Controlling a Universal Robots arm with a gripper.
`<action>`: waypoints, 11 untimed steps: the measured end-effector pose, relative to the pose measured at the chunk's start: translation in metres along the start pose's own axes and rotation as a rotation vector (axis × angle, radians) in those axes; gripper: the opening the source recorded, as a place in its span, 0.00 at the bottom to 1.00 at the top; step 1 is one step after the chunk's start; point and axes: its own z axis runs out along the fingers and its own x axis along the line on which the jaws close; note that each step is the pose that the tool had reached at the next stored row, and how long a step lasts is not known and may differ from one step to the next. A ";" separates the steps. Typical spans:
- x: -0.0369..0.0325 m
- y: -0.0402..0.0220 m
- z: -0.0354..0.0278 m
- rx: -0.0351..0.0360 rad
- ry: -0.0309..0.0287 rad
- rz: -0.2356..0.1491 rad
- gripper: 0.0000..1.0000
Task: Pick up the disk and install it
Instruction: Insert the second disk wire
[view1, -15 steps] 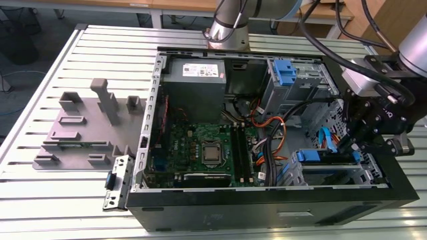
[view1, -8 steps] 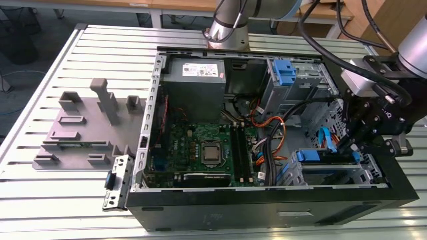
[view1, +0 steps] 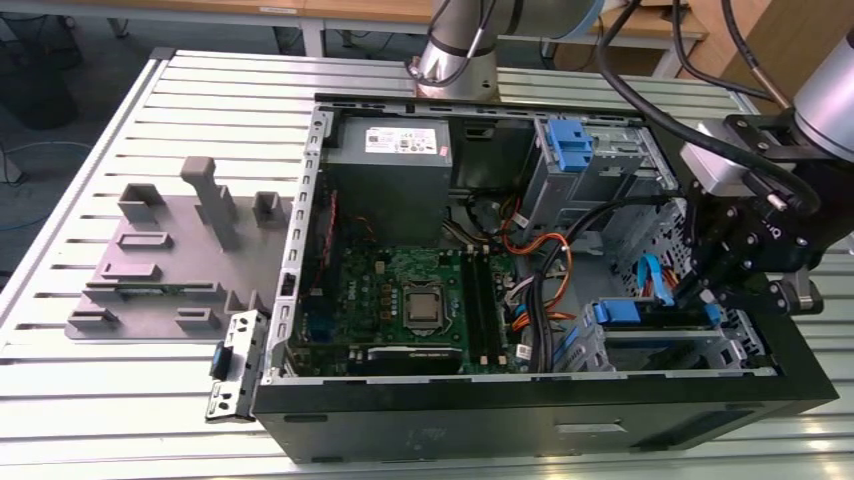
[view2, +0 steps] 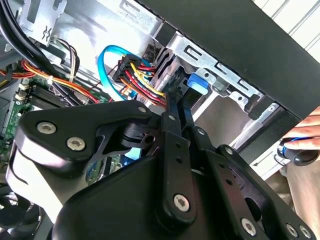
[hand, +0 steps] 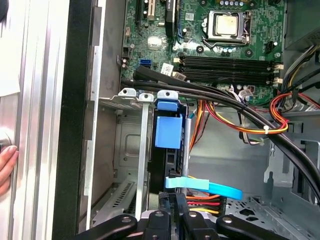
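The pincer (view1: 701, 290) hangs over the case's (view1: 534, 425) drive cage; it is nearly shut. The first wrist view shows the disk (hand: 170, 150) slotted upright; a hand (view2: 302, 142) appears in the second wrist view.

Arm reaching down over the open case, a person's hand waiting at the edge.

The arm (view1: 461, 40) is rising from its base at the far side of the table, with its black wrist assembly hanging at the exterior view's right and pointing downward. The gripper (view1: 705, 290) is sitting low at the drive cage; in both wrist views its black linkage bars are converging to a narrow tip. A person's hand (view2: 306, 140) is resting just outside the case wall.
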 end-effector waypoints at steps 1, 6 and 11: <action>0.0000 0.0000 0.0002 0.0000 0.0001 0.000 0.16; 0.0000 0.0000 0.0006 -0.0001 -0.0004 0.000 0.16; 0.0000 0.0001 0.0009 0.0000 0.0001 0.000 0.16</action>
